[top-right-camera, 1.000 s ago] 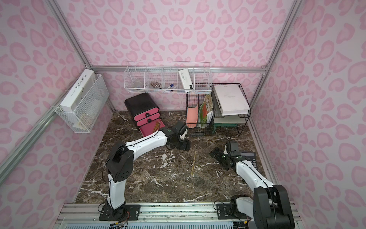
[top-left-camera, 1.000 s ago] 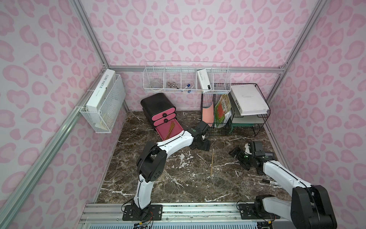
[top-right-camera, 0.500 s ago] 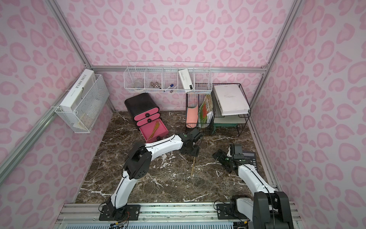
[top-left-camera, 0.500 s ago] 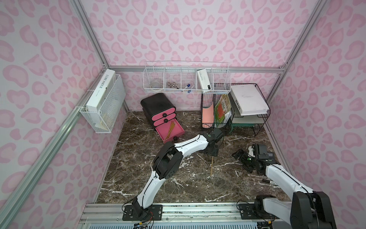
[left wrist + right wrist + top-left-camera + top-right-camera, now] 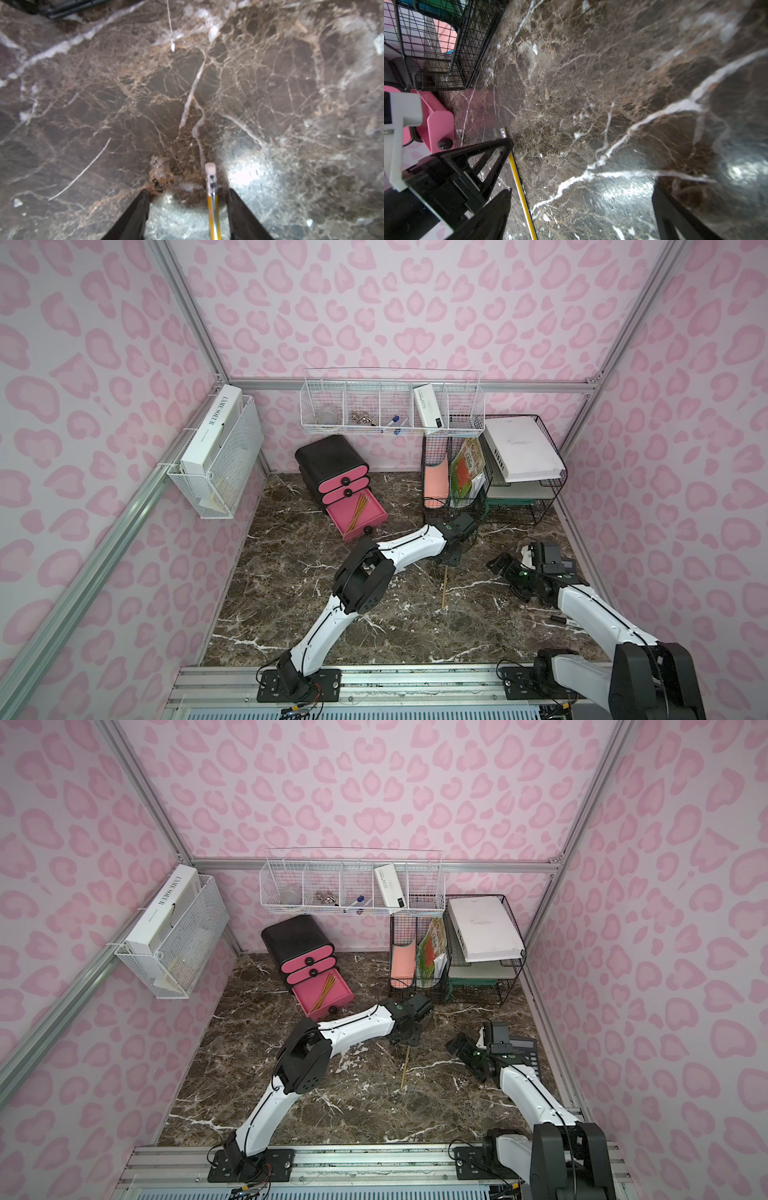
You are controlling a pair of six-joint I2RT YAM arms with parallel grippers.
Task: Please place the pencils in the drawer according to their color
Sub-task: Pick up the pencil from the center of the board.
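Nearest, on the right side of the marble table (image 5: 291,614), the right gripper (image 5: 509,578) is held low, its fingers (image 5: 675,222) spread wide with nothing between them. A dark calculator (image 5: 524,1048) is seen just beside its wrist.

Towards the middle of the table a single yellow pencil (image 5: 444,587) is laid flat, running roughly front to back with its eraser end farthest away. That far end is straddled by the left gripper (image 5: 451,561), which is pointed down at the table. In the left wrist view its two black fingers (image 5: 135,218) are shown parted on either side of the pencil just behind the eraser. The pencil sits much closer to one finger than to the other, and a gap is visible on both sides, so nothing is pinched. Whether the fingertips touch the table cannot be told.

Farther back on the left, the drawer cabinet (image 5: 328,456) is set near the back wall. Its two upper pink drawers are shut, while the bottom drawer (image 5: 376,512) is pulled out, with a small bundle of yellow pencils (image 5: 358,512) laid diagonally inside. Behind the left gripper a black wire file rack (image 5: 490,472) is stood, filled with folders and white books. A white wire basket (image 5: 392,429) is hung on the back wall above.
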